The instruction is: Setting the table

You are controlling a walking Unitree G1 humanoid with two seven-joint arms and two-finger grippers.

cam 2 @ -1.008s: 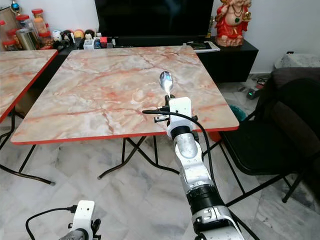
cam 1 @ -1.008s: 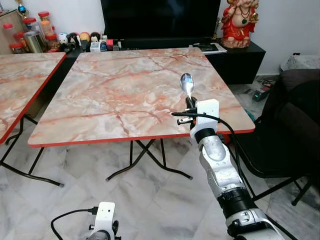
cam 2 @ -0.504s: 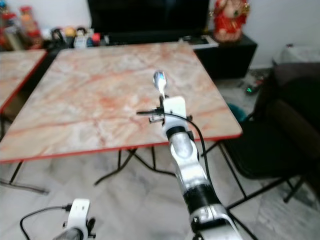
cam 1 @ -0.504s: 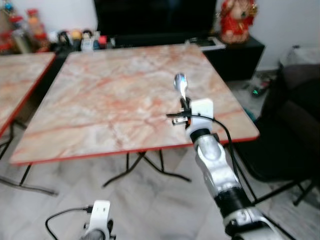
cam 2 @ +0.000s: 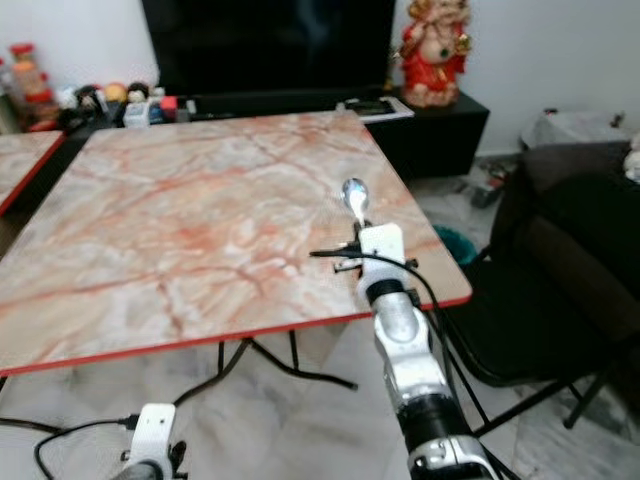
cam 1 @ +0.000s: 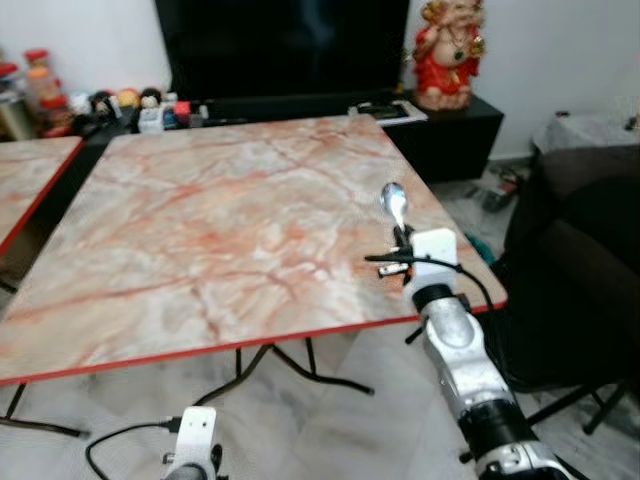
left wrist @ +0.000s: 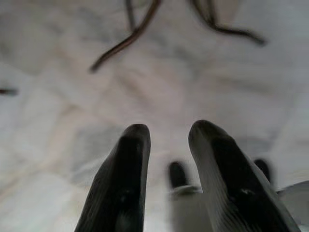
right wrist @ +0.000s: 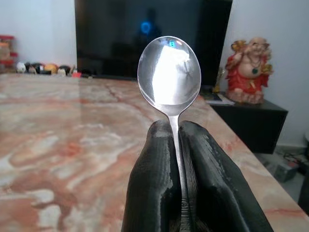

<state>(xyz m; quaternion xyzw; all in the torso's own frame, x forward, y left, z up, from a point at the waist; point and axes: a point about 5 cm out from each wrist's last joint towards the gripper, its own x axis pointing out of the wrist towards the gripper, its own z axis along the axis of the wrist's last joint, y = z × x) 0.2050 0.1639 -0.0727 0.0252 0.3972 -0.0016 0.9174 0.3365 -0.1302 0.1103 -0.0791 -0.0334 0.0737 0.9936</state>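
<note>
My right gripper [cam 1: 402,240] is shut on a silver spoon [cam 1: 394,203] whose bowl points up and away from me. It hovers over the near right part of the marble-patterned table [cam 1: 200,230], just inside the red front edge. In the right wrist view the spoon [right wrist: 169,77] stands upright between the two black fingers [right wrist: 152,183]. My left arm is held well above the floor, and its fingers [left wrist: 128,179] stand a little apart with nothing between them, open over the tiled floor.
A second marble table [cam 1: 25,180] stands at the left. Behind the table are a black TV unit [cam 1: 440,120], a large dark screen [cam 1: 280,45], a red figurine [cam 1: 445,55] and small jars [cam 1: 40,85]. A dark chair [cam 1: 570,270] stands close on the right.
The camera has shifted, so the table now sits further left and nearer in the picture. My right gripper still holds the spoon upright, now nearer the table's right front corner.
</note>
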